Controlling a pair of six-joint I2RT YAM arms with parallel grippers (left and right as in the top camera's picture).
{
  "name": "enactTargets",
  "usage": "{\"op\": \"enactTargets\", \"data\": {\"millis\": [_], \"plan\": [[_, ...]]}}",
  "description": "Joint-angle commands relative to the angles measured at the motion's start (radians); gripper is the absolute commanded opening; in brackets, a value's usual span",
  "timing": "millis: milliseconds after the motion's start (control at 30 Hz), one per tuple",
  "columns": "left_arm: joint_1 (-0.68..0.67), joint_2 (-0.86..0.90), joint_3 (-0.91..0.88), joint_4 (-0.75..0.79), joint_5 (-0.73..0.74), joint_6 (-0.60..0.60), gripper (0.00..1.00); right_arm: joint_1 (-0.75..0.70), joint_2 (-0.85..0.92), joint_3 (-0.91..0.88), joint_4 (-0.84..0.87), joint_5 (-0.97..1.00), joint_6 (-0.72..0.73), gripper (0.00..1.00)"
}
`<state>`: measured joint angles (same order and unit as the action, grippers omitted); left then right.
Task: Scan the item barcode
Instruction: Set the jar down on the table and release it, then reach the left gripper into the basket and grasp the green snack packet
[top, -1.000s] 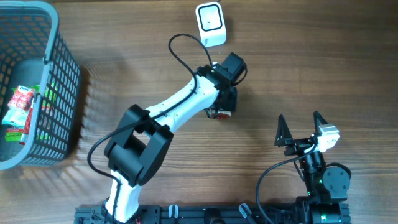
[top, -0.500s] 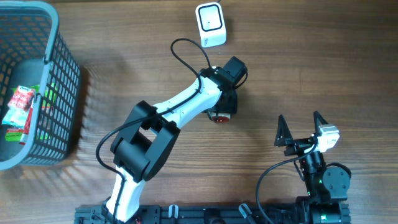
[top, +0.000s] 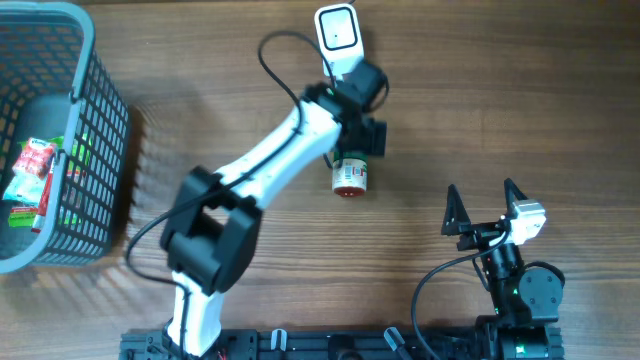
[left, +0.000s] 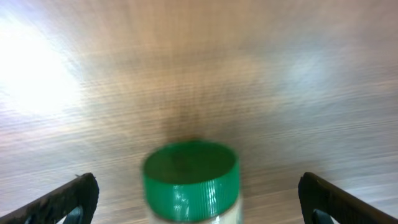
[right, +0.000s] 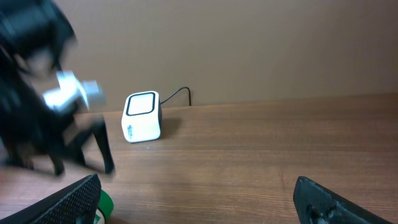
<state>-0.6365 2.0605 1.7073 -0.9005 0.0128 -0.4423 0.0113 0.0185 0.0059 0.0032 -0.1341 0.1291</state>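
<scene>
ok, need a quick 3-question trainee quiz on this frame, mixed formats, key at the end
1. True or false: the right tool is open and holds nothing.
2. Fill in: the bottle between the left tool's fingers has a ___ cap.
3. Where is the white scanner?
A. on the table, close to the left tool
B. in the right tool
C. on top of the bottle

Key: 1 true; 2 green; 3 A
</scene>
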Motion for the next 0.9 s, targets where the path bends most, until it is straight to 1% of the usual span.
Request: {"op": "enactTargets", "data": {"millis": [0, 67, 100, 200, 233, 300, 367, 467, 500, 600, 667, 733, 867], "plan": [[0.085, -0.115, 0.196, -0.084, -0.023, 0.111, 1.00, -0.003, -0.005, -0.001, 0.004, 0.005, -0.010, 1.00], [0.154, -0.145, 0.299, -0.153, -0.077, 0.151, 1.00, -0.003, -0.005, -0.001, 0.004, 0.005, -0.010, 1.00], [0.209, -0.165, 0.361, -0.193, -0.137, 0.151, 1.00, -0.003, -0.005, -0.001, 0.004, 0.005, -0.010, 1.00], [0.360, -0.207, 0.467, -0.246, -0.234, 0.152, 1.00, -0.003, -0.005, -0.001, 0.004, 0.005, -0.010, 1.00], [0.430, -0.229, 0.487, -0.252, -0.260, 0.152, 1.00, -0.003, -0.005, -0.001, 0.004, 0.005, -0.010, 1.00], [0.585, -0.278, 0.494, -0.254, -0.269, 0.152, 1.00, -0.003, -0.005, -0.001, 0.004, 0.005, -0.010, 1.00], [0.842, -0.327, 0.494, -0.283, -0.269, 0.152, 1.00, -0.003, -0.005, -0.001, 0.004, 0.005, -0.010, 1.00], [1.029, -0.326, 0.494, -0.310, -0.268, 0.156, 1.00, -0.003, -0.005, -0.001, 0.004, 0.005, -0.010, 1.00], [1.091, -0.318, 0.494, -0.322, -0.260, 0.196, 1.00, -0.003, -0.005, -0.001, 0.004, 0.005, -0.010, 1.00], [1.230, -0.286, 0.467, -0.332, -0.257, 0.259, 1.00, -0.003, -0.005, -0.001, 0.004, 0.005, -0.010, 1.00], [1.287, -0.253, 0.447, -0.340, -0.228, 0.293, 1.00, -0.003, -0.005, -0.001, 0.004, 0.005, -0.010, 1.00], [1.317, -0.213, 0.432, -0.359, -0.146, 0.360, 1.00, -0.003, -0.005, -0.001, 0.004, 0.005, -0.010, 1.00], [1.320, -0.135, 0.401, -0.387, -0.134, 0.529, 1.00, -0.003, -0.005, -0.001, 0.004, 0.005, -0.010, 1.00]]}}
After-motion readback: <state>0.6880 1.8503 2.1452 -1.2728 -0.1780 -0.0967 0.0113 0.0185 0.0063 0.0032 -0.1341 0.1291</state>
